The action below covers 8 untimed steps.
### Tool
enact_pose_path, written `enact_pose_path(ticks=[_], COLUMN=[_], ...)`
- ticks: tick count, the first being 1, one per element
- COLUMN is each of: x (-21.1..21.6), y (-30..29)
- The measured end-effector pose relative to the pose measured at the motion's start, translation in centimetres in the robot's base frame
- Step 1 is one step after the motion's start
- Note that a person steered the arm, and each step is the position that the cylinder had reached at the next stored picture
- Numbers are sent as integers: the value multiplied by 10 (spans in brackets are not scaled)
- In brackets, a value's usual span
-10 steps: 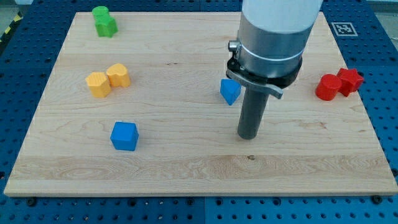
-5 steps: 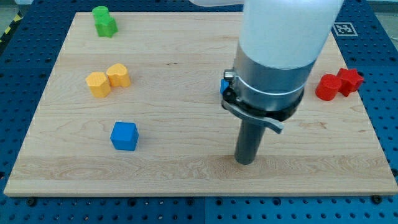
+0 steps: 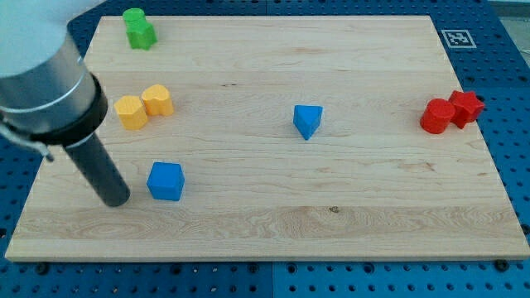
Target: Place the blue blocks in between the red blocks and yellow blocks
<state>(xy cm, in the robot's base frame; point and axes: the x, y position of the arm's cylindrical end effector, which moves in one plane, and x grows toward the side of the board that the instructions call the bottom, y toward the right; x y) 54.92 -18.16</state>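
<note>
My tip [image 3: 115, 200] rests on the board near the view's lower left, just left of a blue cube [image 3: 166, 180], with a small gap between them. A blue triangular block [image 3: 307, 120] lies near the board's middle. Two yellow blocks [image 3: 143, 106] sit touching at the left, above the blue cube. Two red blocks, a cylinder [image 3: 436, 116] and a star shape [image 3: 466, 107], sit touching at the right edge.
Two green blocks [image 3: 138, 27] sit at the board's top left corner. The wooden board [image 3: 273, 223] lies on a blue perforated table. A black-and-white marker tag [image 3: 457, 38] is at the top right.
My tip has swept from right of the middle, near the blue triangular block, across to the lower left, ending beside the blue cube. No block has moved.
</note>
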Motion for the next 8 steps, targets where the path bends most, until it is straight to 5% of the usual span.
enact_pose_path(ticks=[6,8], x=[-22,-49], y=[153,135])
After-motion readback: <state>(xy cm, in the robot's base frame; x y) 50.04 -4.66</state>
